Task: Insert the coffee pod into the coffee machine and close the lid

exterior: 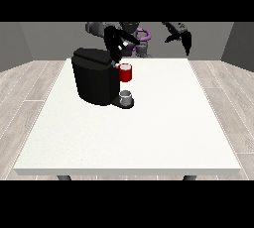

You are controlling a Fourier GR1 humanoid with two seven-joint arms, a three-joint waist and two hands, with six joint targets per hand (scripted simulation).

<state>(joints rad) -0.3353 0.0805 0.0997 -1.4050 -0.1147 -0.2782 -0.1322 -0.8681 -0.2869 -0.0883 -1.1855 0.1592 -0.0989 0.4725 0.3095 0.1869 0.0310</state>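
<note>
Over the machine (95, 76) at ten o'clock, one hand (115, 46) hovered, fingers unreadable; lid closing seemed next, requiring a downward press.

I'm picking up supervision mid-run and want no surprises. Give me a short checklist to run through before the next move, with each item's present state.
1. Black coffee machine upright on white table: ok.
2. Hand at the view's left at the machine's top: ok.
3. Grey coffee pod's place: cannot tell; a small grey thing sits at the machine's base.
4. Red thing at the machine present: ok.
5. Hand at the view's right raised away from the machine: ok.
6. Lid closed: cannot tell.
</note>
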